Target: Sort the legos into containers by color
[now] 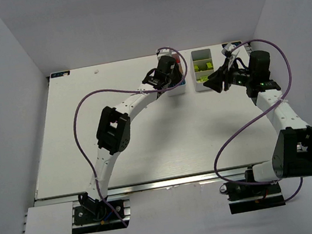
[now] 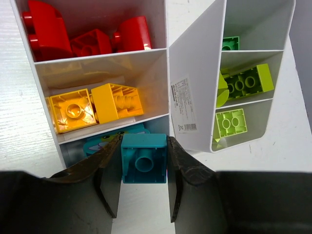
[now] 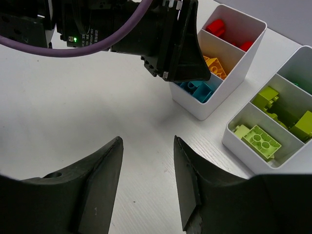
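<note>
My left gripper [image 2: 144, 146] is shut on a cyan brick [image 2: 144, 158], studs away from the camera, held over the near compartment of the left bin [image 2: 97, 58]. That compartment holds another cyan piece [image 2: 100, 145]. The middle compartment holds yellow-orange bricks [image 2: 117, 100] and the far one red bricks [image 2: 48, 34]. The right bin [image 2: 195, 73] holds lime bricks [image 2: 231, 122] and a dark green one [image 2: 230, 44]. My right gripper [image 3: 147, 141] is open and empty above bare table, near both bins. In the top view the left gripper [image 1: 171, 83] covers the left bin and the right gripper [image 1: 213, 82] is beside the right bin [image 1: 202, 69].
The two bins stand side by side at the back of the white table [image 1: 149, 148], with a narrow gap between them. In the right wrist view the left arm's black wrist [image 3: 165, 39] hangs over the left bin [image 3: 214, 105]. Grey walls enclose the table on three sides.
</note>
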Action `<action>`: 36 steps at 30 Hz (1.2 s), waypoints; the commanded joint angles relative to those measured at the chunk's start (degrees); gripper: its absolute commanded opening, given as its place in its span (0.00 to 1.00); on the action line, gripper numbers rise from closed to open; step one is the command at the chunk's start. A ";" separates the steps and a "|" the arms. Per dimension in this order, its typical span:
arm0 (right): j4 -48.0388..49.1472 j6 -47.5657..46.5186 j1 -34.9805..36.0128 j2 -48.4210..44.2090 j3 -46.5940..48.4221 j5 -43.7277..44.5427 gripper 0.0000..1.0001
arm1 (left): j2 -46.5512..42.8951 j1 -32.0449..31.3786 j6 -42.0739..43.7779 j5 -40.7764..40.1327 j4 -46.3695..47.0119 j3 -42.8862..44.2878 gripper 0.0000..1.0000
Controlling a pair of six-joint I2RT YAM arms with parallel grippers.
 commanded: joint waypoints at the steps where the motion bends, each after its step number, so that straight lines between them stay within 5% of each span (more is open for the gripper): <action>1: 2.40 0.88 -0.38 -1.82 -0.30 -0.92 0.51 | -1.39 -0.55 1.13 -1.46 -0.21 2.30 0.26; 14: 2.58 1.32 -0.73 -2.35 -0.74 -1.19 0.52 | 0.80 -1.43 2.01 -4.09 -1.71 4.05 0.45; 36: 3.19 1.85 -1.34 -2.79 -1.27 -1.45 0.52 | -0.25 -2.13 3.33 -5.94 -2.50 4.14 0.60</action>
